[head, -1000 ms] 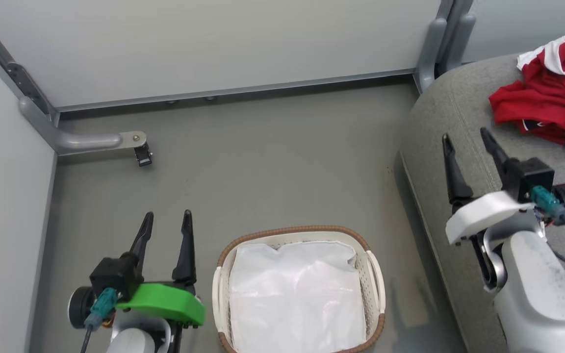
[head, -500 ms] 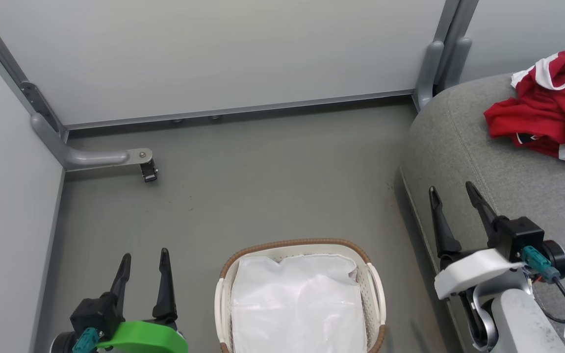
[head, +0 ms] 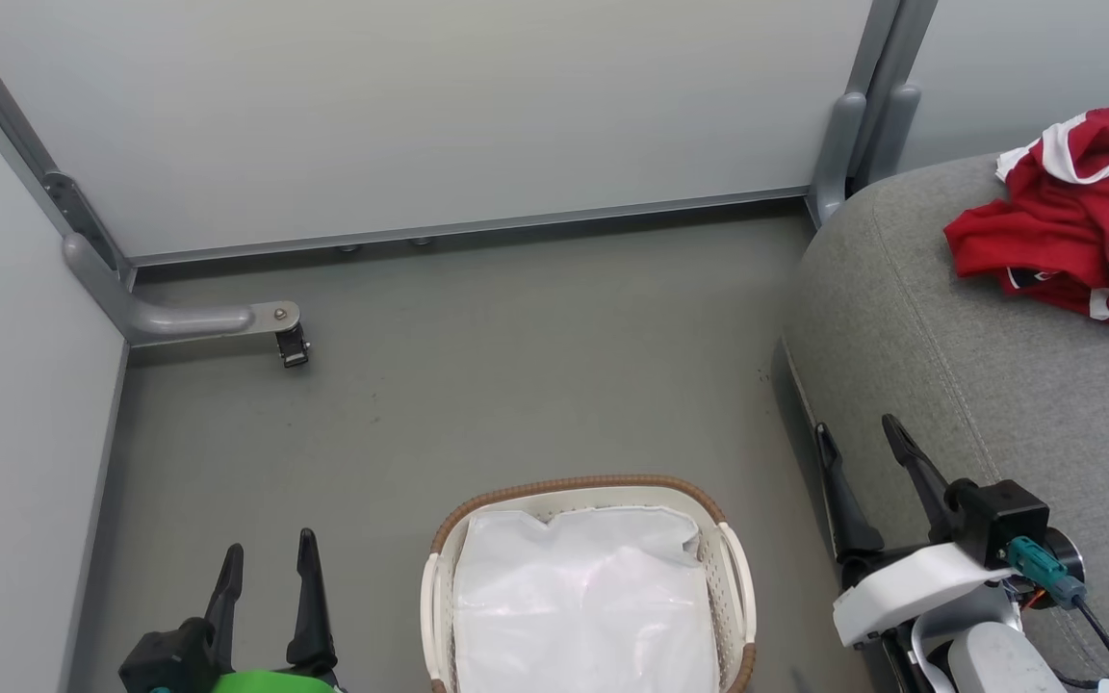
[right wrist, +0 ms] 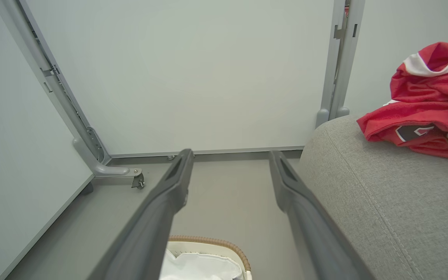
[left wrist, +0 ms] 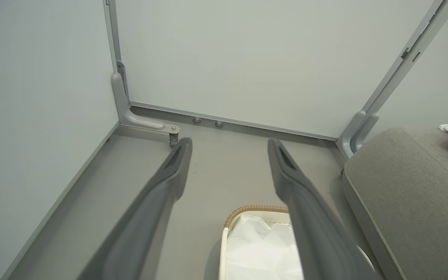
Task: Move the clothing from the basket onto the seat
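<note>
Clothing (head: 1074, 221), where does it lie? asks one.

On the seat (head: 978, 404), answers the other. It is a crumpled red heap with white trim and a bit of white print, by the seat's far edge, a little in from the rounded far-left corner. In the right wrist view the pale wall panel (head: 420, 96) rises behind it.

And the basket (head: 574, 484)?

On the grey floor (head: 516, 366), near the seat's left edge but apart from it. It has a brown woven rim and white perforated sides, and a white liner (head: 583, 606) lies rumpled inside.

Where are the grippers?

The left gripper (head: 270, 542) is over the floor to the basket's left. The right gripper (head: 854, 423) is to the basket's right, along the seat's left edge; whether it touches the fabric I cannot tell. Both point toward the far wall panel.

And the fingers?

Both pairs are spread wide and hold nothing. Each wrist view looks out through the gap at floor and wall panel.

What else stands on the floor?

A small black caster (head: 293, 348) under a grey bracket foot (head: 189, 318), in the floor's far-left corner where two panels meet.
</note>
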Available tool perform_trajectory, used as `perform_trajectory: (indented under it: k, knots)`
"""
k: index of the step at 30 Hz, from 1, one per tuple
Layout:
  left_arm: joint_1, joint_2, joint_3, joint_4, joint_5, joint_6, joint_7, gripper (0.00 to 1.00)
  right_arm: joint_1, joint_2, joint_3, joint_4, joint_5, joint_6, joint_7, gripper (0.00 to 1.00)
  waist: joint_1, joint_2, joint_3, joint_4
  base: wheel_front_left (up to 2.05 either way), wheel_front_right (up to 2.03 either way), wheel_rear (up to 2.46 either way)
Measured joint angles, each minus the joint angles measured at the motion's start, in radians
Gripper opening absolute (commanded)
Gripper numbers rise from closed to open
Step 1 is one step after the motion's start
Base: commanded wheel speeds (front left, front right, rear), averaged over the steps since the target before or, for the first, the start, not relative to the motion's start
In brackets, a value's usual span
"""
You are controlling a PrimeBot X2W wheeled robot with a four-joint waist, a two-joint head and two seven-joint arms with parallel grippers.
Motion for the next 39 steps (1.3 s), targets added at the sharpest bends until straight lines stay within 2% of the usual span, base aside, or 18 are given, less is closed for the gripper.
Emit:
perform_trajectory:
  k: [37, 38, 39]
  knots:
    - [0.018, 0.0, -0.007, 0.01, 0.02, -0.007, 0.0, 1.0, 0.035, 0.0, 0.012, 0.02, 0.026, 0.0, 0.0, 1.0, 0.0, 0.0001, -0.038, -0.005, 0.0, 0.0, 0.0]
    - [0.019, 0.0, -0.007, 0.012, 0.02, -0.01, 0.0, 0.0, 0.035, 0.0, 0.012, 0.02, 0.026, 0.0, 0.0, 0.0, 0.0, 0.0, -0.038, -0.005, 0.0, 0.0, 0.0]
    - [0.019, 0.0, -0.007, 0.019, 0.019, -0.01, 0.0, 0.0, 0.037, 0.001, 0.012, 0.026, 0.026, 0.0, 0.0, 0.0, 0.0, 0.0, -0.038, -0.005, 0.0, 0.0, 0.0]
